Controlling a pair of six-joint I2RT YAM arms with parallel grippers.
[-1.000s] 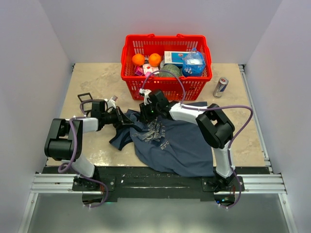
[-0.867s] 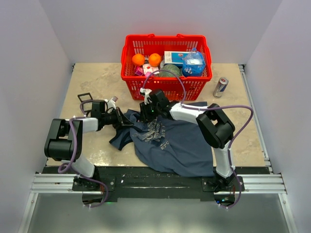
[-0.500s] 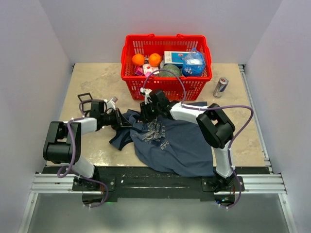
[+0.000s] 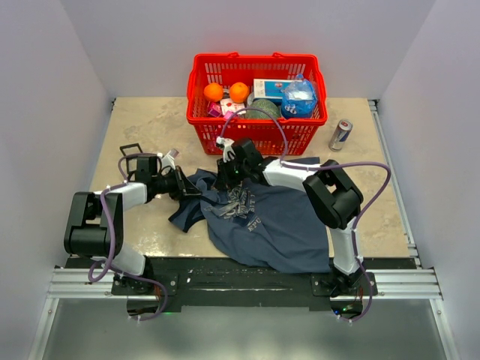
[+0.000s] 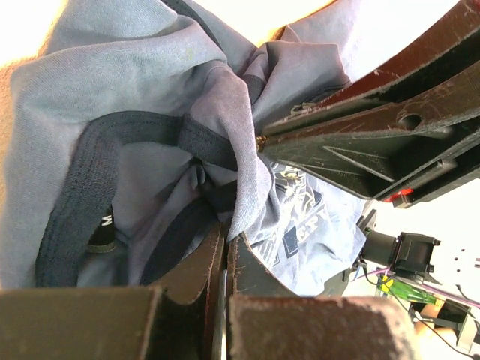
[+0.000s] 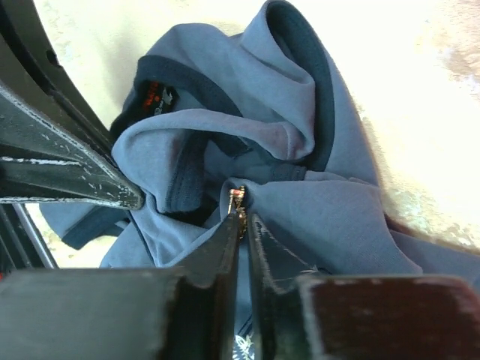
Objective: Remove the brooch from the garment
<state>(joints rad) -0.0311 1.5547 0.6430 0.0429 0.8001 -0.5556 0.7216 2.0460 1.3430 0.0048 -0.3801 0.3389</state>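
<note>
Near middle of table, garment lies crumpled: dark navy tee, soft, limp, light; likely to drag and bunch if tugged. On raised fold sits brooch — tiny gold-and-red glint; small, hard, probably slippery, pin may snag cloth. Best hold: brooch body itself, cloth pinned close beside. Nearly closed right gripper nips it at tips. Fully closed left gripper clamps neighbouring fold — probably anchoring. Red basket stands just beyond.

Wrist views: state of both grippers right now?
Left gripper: closed, pinching a fold of the garment.
Right gripper: nearly closed on the small gold brooch at a cloth fold.
</note>
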